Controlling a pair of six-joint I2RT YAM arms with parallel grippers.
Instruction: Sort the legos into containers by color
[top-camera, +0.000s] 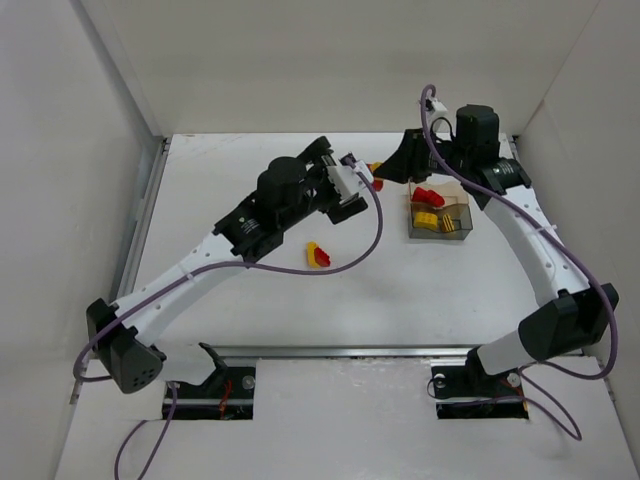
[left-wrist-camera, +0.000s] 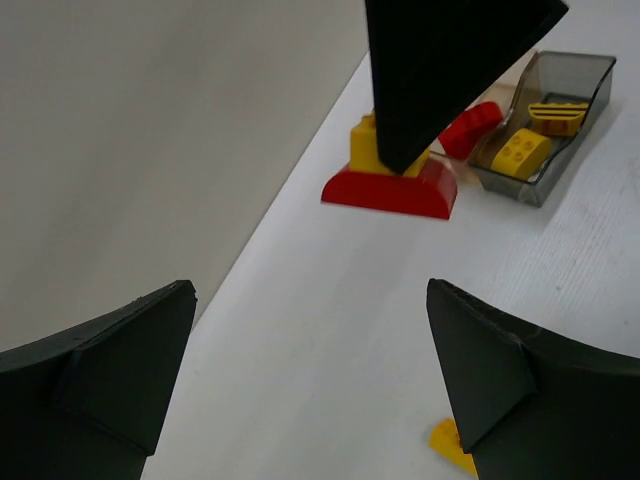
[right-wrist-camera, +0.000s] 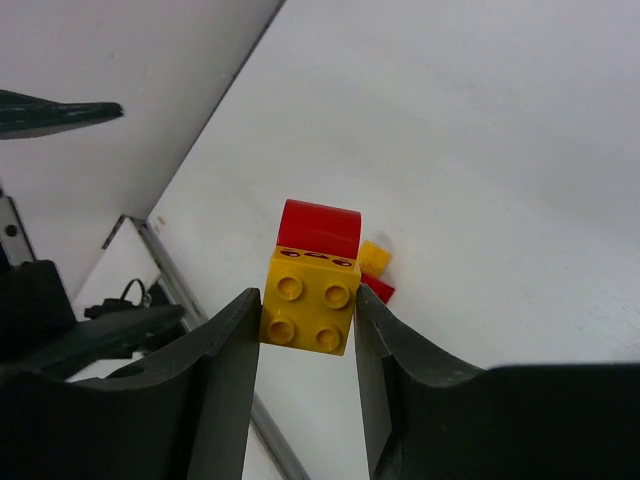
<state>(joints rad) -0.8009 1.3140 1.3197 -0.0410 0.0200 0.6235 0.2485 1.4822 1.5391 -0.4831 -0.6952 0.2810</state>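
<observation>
My right gripper (right-wrist-camera: 306, 295) is shut on a yellow brick (right-wrist-camera: 308, 310) with a red brick (right-wrist-camera: 320, 228) stuck to its far side, held above the table. In the top view the right gripper (top-camera: 388, 170) holds this clump (top-camera: 375, 170) left of the two adjoining tubs (top-camera: 462, 232). The far tub holds red bricks (top-camera: 428, 197); the near greyish one holds yellow bricks (top-camera: 430, 222). My left gripper (top-camera: 352, 187) is open and empty, close to the held clump (left-wrist-camera: 395, 175). In the left wrist view its jaws (left-wrist-camera: 310, 290) stand wide apart over bare table.
A second red-and-yellow clump (top-camera: 317, 255) lies on the table in front of the left gripper; it also shows in the right wrist view (right-wrist-camera: 373, 270). The greyish tub (left-wrist-camera: 590, 80) is at the left wrist view's upper right. White walls close in the back and sides.
</observation>
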